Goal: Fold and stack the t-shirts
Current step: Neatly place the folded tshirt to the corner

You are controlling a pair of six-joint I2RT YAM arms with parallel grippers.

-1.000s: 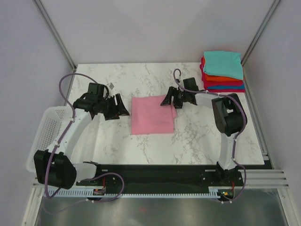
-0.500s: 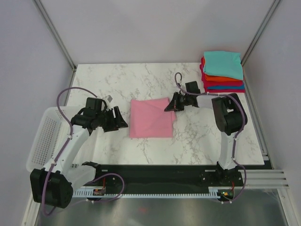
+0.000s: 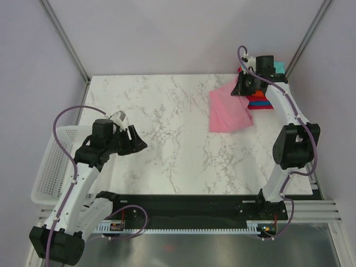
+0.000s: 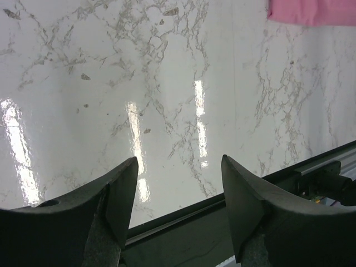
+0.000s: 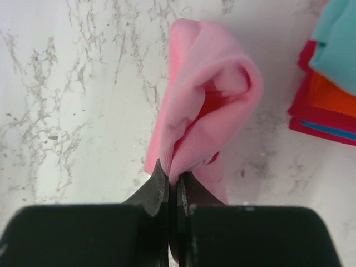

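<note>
The folded pink t-shirt hangs from my right gripper, which is shut on its edge at the back right of the table. In the right wrist view the pink cloth bulges out from between the closed fingertips. Just right of it lies the stack of folded t-shirts, teal on top, then orange and red. My left gripper hovers open over the table's left side, holding nothing; its fingers stand wide apart, with a corner of pink cloth far off.
A white mesh basket sits off the table's left edge beside the left arm. The marble tabletop ends at a black rail along the near edge. Frame posts rise at both back corners.
My right gripper shut on the pink t-shirt and carried it from the table's middle up to the back right beside the stack. The left arm drew back toward the near left.
</note>
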